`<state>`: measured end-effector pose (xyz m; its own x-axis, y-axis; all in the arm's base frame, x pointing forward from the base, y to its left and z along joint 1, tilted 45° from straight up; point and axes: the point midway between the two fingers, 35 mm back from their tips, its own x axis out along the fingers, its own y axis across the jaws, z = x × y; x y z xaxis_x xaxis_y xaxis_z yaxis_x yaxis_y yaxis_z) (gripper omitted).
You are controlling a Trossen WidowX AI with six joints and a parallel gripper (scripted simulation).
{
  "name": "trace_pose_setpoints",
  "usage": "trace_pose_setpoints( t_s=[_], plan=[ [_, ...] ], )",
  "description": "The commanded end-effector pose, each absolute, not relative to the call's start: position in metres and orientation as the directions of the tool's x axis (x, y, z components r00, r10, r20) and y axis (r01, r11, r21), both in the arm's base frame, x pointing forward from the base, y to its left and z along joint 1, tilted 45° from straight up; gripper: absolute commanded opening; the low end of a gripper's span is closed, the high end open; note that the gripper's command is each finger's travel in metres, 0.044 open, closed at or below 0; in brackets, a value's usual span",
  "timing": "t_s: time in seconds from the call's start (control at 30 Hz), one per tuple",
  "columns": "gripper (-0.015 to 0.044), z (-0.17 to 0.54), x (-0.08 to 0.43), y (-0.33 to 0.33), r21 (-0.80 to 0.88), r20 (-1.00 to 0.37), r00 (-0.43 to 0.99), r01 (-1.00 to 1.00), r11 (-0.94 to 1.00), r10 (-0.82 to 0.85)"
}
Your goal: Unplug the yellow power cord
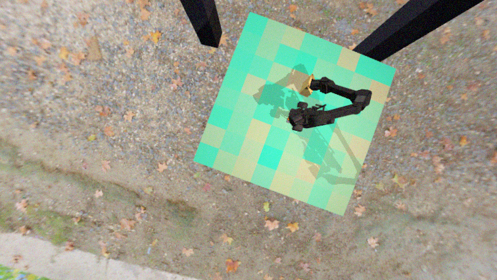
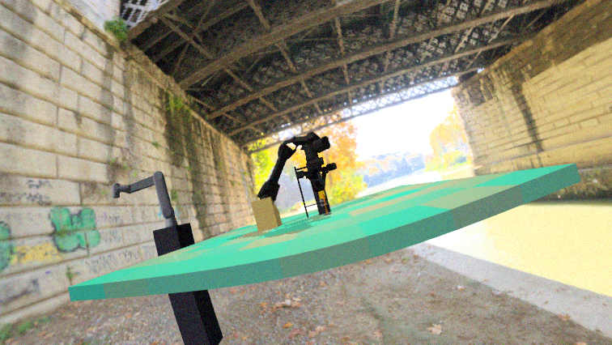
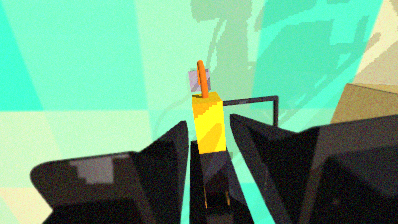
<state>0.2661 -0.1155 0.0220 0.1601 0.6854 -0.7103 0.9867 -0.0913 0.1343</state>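
The yellow plug (image 3: 209, 120) was seen in the wrist view standing between the fingers of the gripper (image 3: 208, 131), with a thin strip of the table (image 3: 75, 60) showing on either side of it, so the gripper was judged to be slightly spread and no longer pinching anything. The orange-looking cord (image 3: 201, 75) was seen rising from the far end of the plug, just ahead of the gripper, with a small grey block (image 3: 193, 81) touching or just behind it. Whether that block or the dark piece under the plug was the power strip could not be told, nor whether the prongs had been drawn fully out. The release was thus judged to be done or nearly done. The fingers were left flanking the plug closely, so a wider opening and a withdrawal clear of plug, cord and strip were judged to be left. No brand, label or readable writing was found on the task's things or the arm.
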Motion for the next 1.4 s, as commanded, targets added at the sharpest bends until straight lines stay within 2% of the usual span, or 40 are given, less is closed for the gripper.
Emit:
trace_pose_setpoints(
  t_s=[0.0,0.43,0.57,0.83,1.3,1.37],
  plan=[
    [0.016,0.026,0.265,-0.113,0.134,-0.709,0.165,0.986,-0.099,0.686],
    [0.016,0.017,0.267,-0.105,0.134,-0.708,0.165,0.986,-0.099,0.686],
    [0.0055,0.019,0.267,-0.107,0.134,-0.71,0.16,0.987,-0.091,0.686],
    [0.0002,0.019,0.267,-0.107,0.134,-0.71,0.16,0.987,-0.091,0.686],
    [0.0,0.007,0.269,-0.12,0.134,-0.711,0.161,0.987,-0.093,0.684],
    [0.0052,0.009,0.268,-0.117,0.134,-0.71,0.163,0.986,-0.096,0.685]
  ],
)
